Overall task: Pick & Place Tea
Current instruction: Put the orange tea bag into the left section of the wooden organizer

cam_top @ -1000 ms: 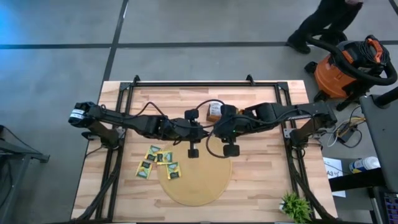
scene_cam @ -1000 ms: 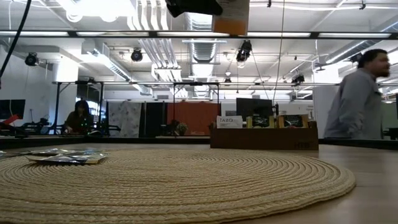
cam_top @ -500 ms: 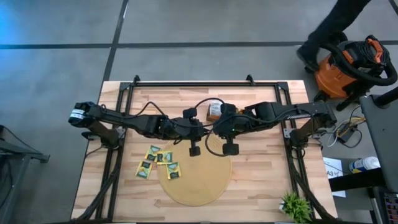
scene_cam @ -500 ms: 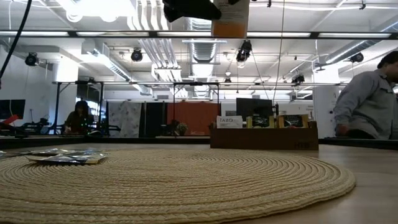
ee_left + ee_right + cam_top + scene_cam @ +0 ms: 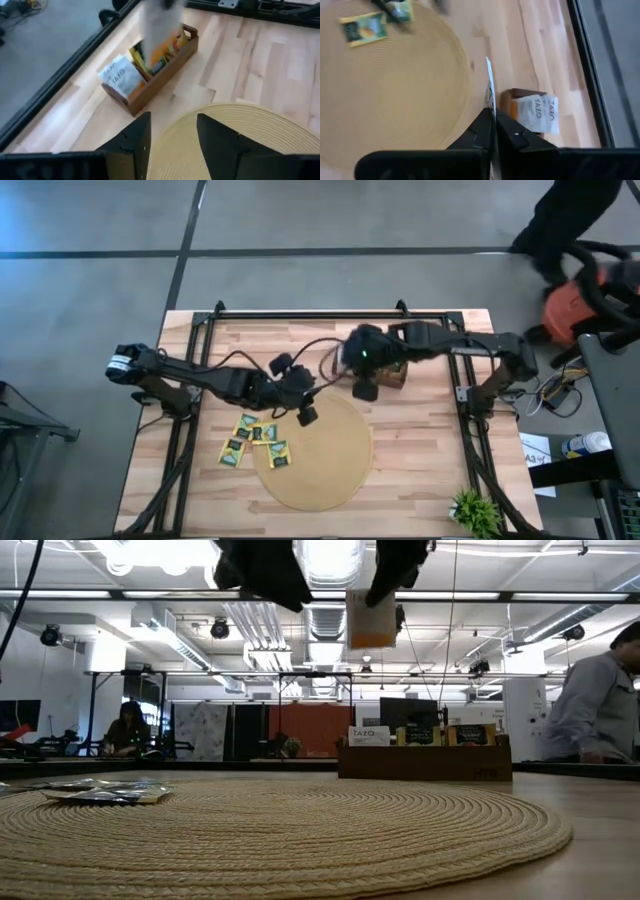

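Observation:
An orange and white tea sachet (image 5: 370, 620) hangs high above the table, with my right gripper (image 5: 493, 119) shut on it, above the wooden box (image 5: 392, 376). My left gripper (image 5: 172, 134) stands open and holds nothing. It is over the far edge of the round mat (image 5: 315, 460), to the left of the sachet. Several yellow and green sachets (image 5: 255, 440) lie flat at the mat's left edge, some on the wood and some on the mat. The box (image 5: 150, 75) holds upright sachets. My right gripper pinches the sachet between its two fingers, at the part (image 5: 490, 107) nearest its top. The fingers come from above, slanting down. The sachet hangs upright below them, lifted clear, its lower end (image 5: 370, 640) free above the box.
The box (image 5: 425, 755) stands beyond the mat's far right edge. A small green plant (image 5: 475, 510) sits at the near right corner. Black frame rails (image 5: 200, 380) run along the table's left, right and far sides. A person (image 5: 600, 700) is in the room beyond the table.
My right gripper has carried the sachet toward the far edge, to above the box. My left gripper, which was beside the sachet, has drawn away from it toward the left. The sachet stays hanging upright.

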You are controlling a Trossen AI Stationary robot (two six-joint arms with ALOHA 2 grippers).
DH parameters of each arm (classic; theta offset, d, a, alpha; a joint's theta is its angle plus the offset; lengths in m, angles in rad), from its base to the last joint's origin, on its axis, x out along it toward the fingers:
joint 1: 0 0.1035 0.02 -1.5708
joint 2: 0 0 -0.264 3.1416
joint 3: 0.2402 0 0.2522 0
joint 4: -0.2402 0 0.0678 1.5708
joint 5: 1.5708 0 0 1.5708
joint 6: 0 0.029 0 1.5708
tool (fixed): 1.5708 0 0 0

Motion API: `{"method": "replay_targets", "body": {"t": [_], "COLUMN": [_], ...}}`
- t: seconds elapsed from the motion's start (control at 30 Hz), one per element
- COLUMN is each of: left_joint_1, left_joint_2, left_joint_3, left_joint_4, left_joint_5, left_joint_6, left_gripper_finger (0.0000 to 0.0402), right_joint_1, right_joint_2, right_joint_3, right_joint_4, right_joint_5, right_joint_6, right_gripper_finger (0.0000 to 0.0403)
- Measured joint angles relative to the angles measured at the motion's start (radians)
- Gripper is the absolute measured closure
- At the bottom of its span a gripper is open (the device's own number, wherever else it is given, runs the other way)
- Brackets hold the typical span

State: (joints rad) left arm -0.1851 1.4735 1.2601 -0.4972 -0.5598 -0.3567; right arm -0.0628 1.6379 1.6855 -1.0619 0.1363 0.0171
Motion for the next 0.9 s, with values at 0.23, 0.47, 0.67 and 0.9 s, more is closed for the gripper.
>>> {"method": "replay_targets", "body": {"t": [0.23, 0.47, 0.67, 0.9], "left_joint_1": [-0.059, -0.096, -0.094, -0.092], "left_joint_2": [-0.072, -0.116, -0.117, -0.117], "left_joint_3": [-0.103, -0.173, -0.181, -0.182], "left_joint_4": [0.025, 0.03, 0.034, 0.034], "left_joint_5": [-0.127, -0.19, -0.202, -0.203], "left_joint_6": [-0.174, -0.291, -0.289, -0.27], "left_gripper_finger": [0.0248, 0.0248, 0.0248, 0.0248], "right_joint_1": [-0.178, -0.273, -0.297, -0.316], "right_joint_2": [0.0, 0.0, 0.0, 0.0], "right_joint_3": [-0.189, -0.345, -0.433, -0.499], "right_joint_4": [0.207, 0.368, 0.5, 0.549], "right_joint_5": [-0.124, -0.173, -0.19, -0.189], "right_joint_6": [-0.043, -0.05, -0.051, -0.055], "right_gripper_finger": [0.0394, 0.0394, 0.0394, 0.0394]}}
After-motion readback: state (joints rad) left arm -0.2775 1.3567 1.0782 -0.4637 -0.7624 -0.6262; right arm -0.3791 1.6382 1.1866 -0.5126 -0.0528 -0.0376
